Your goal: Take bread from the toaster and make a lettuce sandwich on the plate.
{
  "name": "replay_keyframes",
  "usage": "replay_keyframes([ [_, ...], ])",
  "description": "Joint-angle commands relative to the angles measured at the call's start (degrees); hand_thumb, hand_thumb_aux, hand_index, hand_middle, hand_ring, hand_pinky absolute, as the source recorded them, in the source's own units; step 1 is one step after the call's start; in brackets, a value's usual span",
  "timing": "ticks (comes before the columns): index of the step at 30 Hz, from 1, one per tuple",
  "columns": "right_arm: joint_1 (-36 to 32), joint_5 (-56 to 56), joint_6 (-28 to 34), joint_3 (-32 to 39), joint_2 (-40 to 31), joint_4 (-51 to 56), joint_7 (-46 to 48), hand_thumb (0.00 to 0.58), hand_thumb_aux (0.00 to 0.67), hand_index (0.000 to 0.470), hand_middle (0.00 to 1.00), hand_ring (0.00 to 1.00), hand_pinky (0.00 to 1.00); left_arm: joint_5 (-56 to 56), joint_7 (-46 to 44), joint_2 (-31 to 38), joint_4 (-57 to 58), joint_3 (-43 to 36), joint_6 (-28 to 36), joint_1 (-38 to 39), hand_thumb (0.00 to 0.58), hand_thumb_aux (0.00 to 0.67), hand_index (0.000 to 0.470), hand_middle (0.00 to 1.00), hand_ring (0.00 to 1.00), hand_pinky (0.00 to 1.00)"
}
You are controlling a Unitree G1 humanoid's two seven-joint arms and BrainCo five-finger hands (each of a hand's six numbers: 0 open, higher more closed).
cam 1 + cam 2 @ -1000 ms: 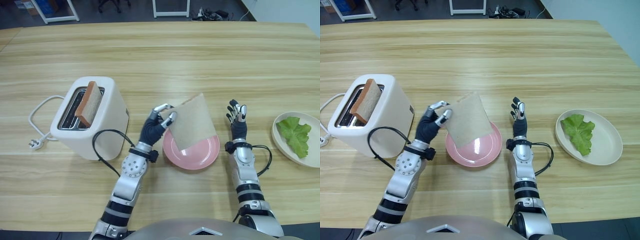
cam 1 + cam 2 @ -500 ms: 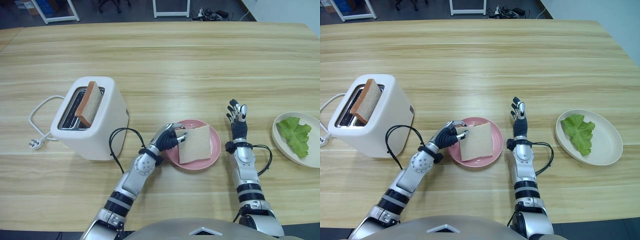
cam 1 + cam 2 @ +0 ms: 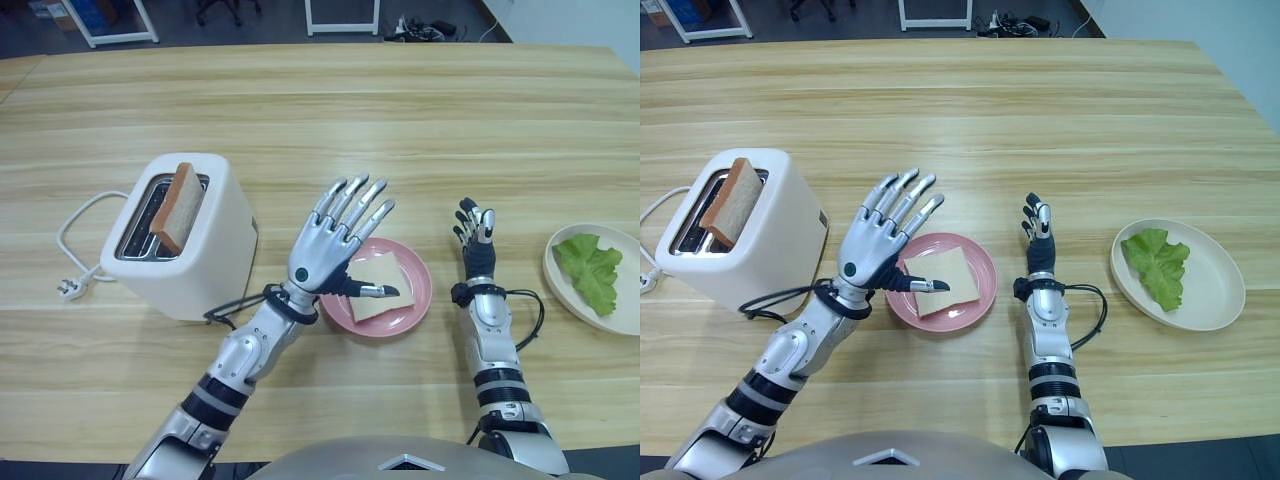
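My left hand [image 3: 328,245] hung over the left edge of the pink plate [image 3: 424,291], fingers spread wide and holding nothing, the thumb stretched across the near corner of the bread slice [image 3: 393,272] lying flat on that plate. I could not tell whether the thumb touched the bread. My right hand [image 3: 476,238] stood just right of the plate, fingers open and spread apart, empty. I judged the release of this first slice as the step in hand. To do it well I would raise the left hand straight up so the thumb could not drag the slice, then send the right hand for the lettuce [image 3: 592,268] on the beige dish [image 3: 1225,305] well right of the plate. The toaster [image 3: 215,245], left of the plate, held the second slice [image 3: 180,205] upright in its slot. The right eye view gave me the dish's whole rim, which the left eye view cropped; the left eye view gave the toaster's plug [image 3: 68,288] on the table [image 3: 400,110] whole.
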Motion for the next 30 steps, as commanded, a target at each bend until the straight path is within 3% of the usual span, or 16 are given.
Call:
replay_keyframes([
  [1,1.19,-2.72,-0.47,1.83,-1.00,-4.03,0.24,0.000,0.000,0.000,0.00,0.00,0.00,-1.94,1.98,0.49,-6.55,3.71,-0.33,3.83,0.000,0.000,0.000,0.00,0.00,0.00],
  [3,2.64,-4.97,-2.65,2.44,-3.04,-9.34,0.72,0.000,0.000,0.000,0.00,0.00,0.00,-12.47,1.11,-1.35,-4.83,5.06,-3.73,5.29,0.000,0.000,0.000,0.00,0.00,0.00],
  [6,5.71,-12.18,-4.55,-1.36,-8.91,-22.43,-1.67,0.000,0.000,0.000,0.00,0.00,0.00,-37.14,-5.86,-5.65,5.40,6.25,-10.88,6.91,0.000,0.000,0.000,0.00,0.00,0.00],
  [9,8.03,-22.20,-2.09,-9.48,-16.61,-31.88,-4.99,0.000,0.000,0.000,0.00,0.00,0.00,-47.71,-9.95,-8.70,14.00,7.30,-13.74,7.44,0.000,0.000,0.000,0.00,0.00,0.00],
  [11,9.36,-28.26,0.20,-13.98,-22.91,-32.17,-6.02,0.000,0.000,0.000,0.00,0.00,0.00,-53.34,-12.45,-10.17,17.44,8.52,-15.49,7.46,0.000,0.000,0.000,0.00,0.00,0.00],
  [14,9.29,-35.20,2.03,-16.38,-32.46,-21.73,-8.80,0.000,0.000,0.000,0.00,0.00,0.00,-63.82,-18.03,-13.00,20.92,11.12,-18.10,7.28,0.000,0.000,0.000,0.00,0.00,0.00],
  [19,3.65,-44.16,3.98,-9.51,-42.50,3.97,-17.48,0.000,0.000,0.000,0.00,0.00,0.00,-67.89,-22.48,-15.24,22.66,13.57,-19.61,7.37,0.000,0.000,0.000,0.00,0.00,0.00],
  [23,-3.83,-49.77,4.83,0.33,-45.03,25.35,-23.64,0.000,0.000,0.000,0.00,0.00,0.00,-67.23,-24.02,-16.44,23.15,14.53,-19.91,7.36,0.000,0.000,0.000,0.00,0.00,0.00],
  [30,-11.14,-48.15,2.05,8.69,-44.93,43.05,-25.43,0.000,0.000,0.000,0.00,0.00,0.00,-66.35,-25.64,-18.40,23.69,15.33,-20.02,7.99,0.000,0.000,0.000,0.00,0.00,0.00],
])
